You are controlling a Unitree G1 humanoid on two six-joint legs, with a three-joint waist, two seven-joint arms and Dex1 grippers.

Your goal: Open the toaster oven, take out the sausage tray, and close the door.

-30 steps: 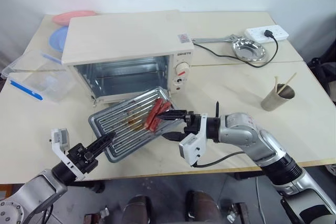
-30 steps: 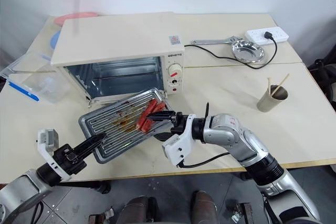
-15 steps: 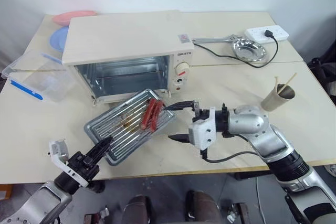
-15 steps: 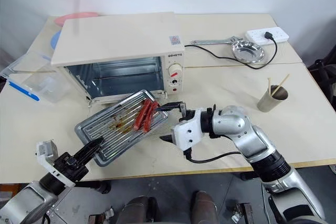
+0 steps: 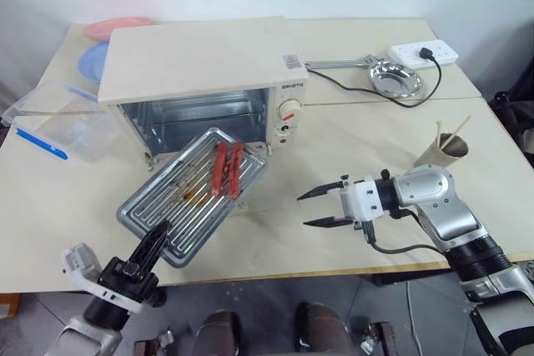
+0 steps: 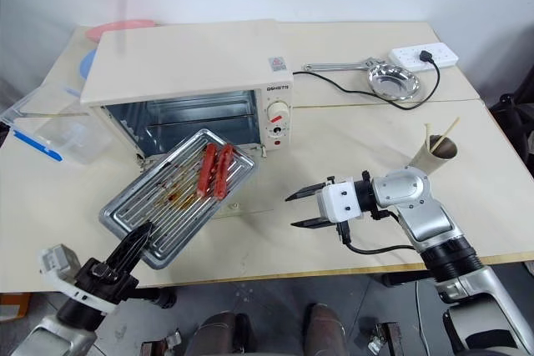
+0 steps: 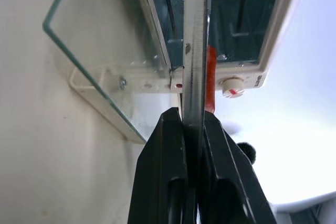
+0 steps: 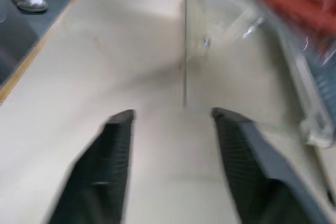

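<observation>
The cream-white toaster oven (image 5: 196, 56) stands open at the back left of the table. Its glass door (image 7: 94, 61) lies folded down flat in front of it. The silver sausage tray (image 5: 179, 198), carrying red sausages (image 5: 225, 168), hangs tilted over the door. My left gripper (image 5: 154, 239) is shut on the tray's near corner, and the left wrist view shows its fingers (image 7: 168, 171) clamping the tray's thin edge (image 7: 195, 51). My right gripper (image 5: 302, 210) hovers over the table to the right of the tray, apart from it, open with nothing between its fingers.
A clear plastic box with a blue strip (image 5: 58, 127) sits left of the oven, with pink (image 5: 117, 27) and blue (image 5: 92, 60) plates behind it. At the back right are a round steel dish (image 5: 395, 78) and a power strip (image 5: 424, 53). A paper cup with sticks (image 5: 442, 152) stands at the right.
My right gripper has drawn away from the tray's sausage end to the right, and its fingers have narrowed. The left gripper has pulled the tray toward the near left.
</observation>
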